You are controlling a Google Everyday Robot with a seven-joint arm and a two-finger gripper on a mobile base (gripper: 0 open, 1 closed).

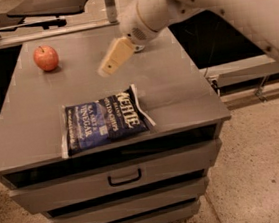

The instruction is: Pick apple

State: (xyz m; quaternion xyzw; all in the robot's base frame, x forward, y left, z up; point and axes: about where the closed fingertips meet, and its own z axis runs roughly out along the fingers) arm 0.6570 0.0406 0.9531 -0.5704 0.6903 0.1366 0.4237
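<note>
The end effector (114, 57) is hovering above the gray desk (178, 94), wide or narrow I cannot tell, the apple (46, 57) is sitting well apart at the far-left corner, and a blue chip bag (103, 122) is lying near the front edge, with a speckled floor (267, 169) below.

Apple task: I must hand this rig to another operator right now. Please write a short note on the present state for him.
The gripper hangs above the back middle of the cabinet top, with nothing seen in it, apart from the apple.
The apple rests on the top near the back left corner of the picture, free on all sides.
The chips bag lies flat near the front edge, not between the two.
Done: nothing grasped yet.
Left: bring the gripper to the apple, grasp it, lift it.
</note>
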